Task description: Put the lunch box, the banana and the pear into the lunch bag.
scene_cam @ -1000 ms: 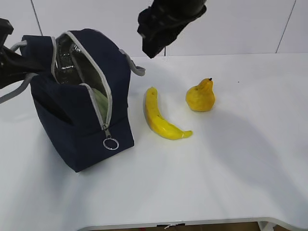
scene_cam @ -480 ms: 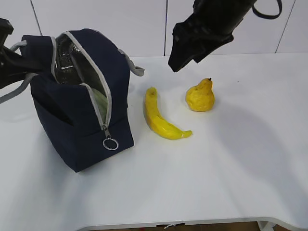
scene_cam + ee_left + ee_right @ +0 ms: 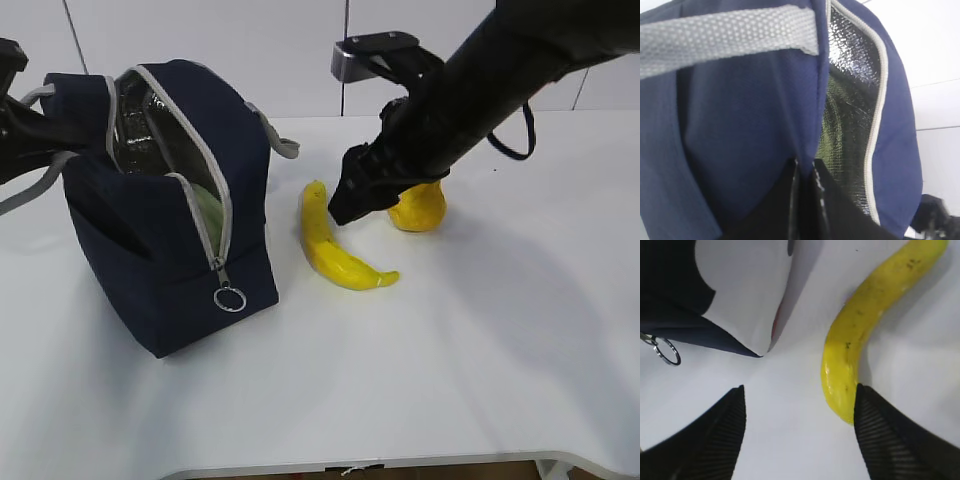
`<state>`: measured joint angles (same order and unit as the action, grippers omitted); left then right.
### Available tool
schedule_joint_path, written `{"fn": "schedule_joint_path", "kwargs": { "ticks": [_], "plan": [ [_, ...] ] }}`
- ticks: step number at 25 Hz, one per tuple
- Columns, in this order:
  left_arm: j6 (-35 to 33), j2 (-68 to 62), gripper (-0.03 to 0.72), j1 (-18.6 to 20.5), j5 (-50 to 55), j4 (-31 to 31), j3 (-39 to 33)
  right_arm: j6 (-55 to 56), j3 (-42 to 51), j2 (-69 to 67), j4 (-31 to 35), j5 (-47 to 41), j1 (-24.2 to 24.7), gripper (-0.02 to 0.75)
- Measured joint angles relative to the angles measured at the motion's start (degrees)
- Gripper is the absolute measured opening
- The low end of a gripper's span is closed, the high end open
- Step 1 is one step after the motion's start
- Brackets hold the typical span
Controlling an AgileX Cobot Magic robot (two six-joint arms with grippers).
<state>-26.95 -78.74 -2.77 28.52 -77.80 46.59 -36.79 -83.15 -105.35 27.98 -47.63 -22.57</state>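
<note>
Item count on the white table (image 3: 480,380):

- Lunch bag (image 3: 160,270) — one, unzipped.
- Lunch box (image 3: 208,212) — one, a pale green edge visible inside the bag opening.
- Banana (image 3: 335,250) — one.
- Pear (image 3: 422,210) — one, partly hidden by the arm.
- Grey strap handles (image 3: 725,35) — two.
- Metal ring pull (image 3: 230,298) — one.
- Grippers — two: left gripper (image 3: 805,185), right gripper (image 3: 800,420).

Setting: white table against a white panelled wall.
Table (image 3: 420,400) surface smooth, evenly lit, soft shadows; far wall (image 3: 220,40) shows thin vertical seams.
</note>
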Motion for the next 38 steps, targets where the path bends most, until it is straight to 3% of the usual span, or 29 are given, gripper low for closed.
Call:
{"fn": "schedule_joint_path", "kwargs": {
  "ticks": [4,7,38],
  "plan": [
    [0.0,0.0,-0.012,0.0,0.0,0.0,0.0,-9.7,5.8,0.0,8.0,7.1,0.0,0.547],
    [0.0,0.0,-0.012,0.0,0.0,0.0,0.0,-14.9,7.2,0.0,10.3,11.0,0.0,0.547],
    [-0.2,0.0,-0.012,0.0,0.0,0.0,0.0,-22.7,7.5,-8.1,14.8,17.5,0.0,0.548]
  ]
}}
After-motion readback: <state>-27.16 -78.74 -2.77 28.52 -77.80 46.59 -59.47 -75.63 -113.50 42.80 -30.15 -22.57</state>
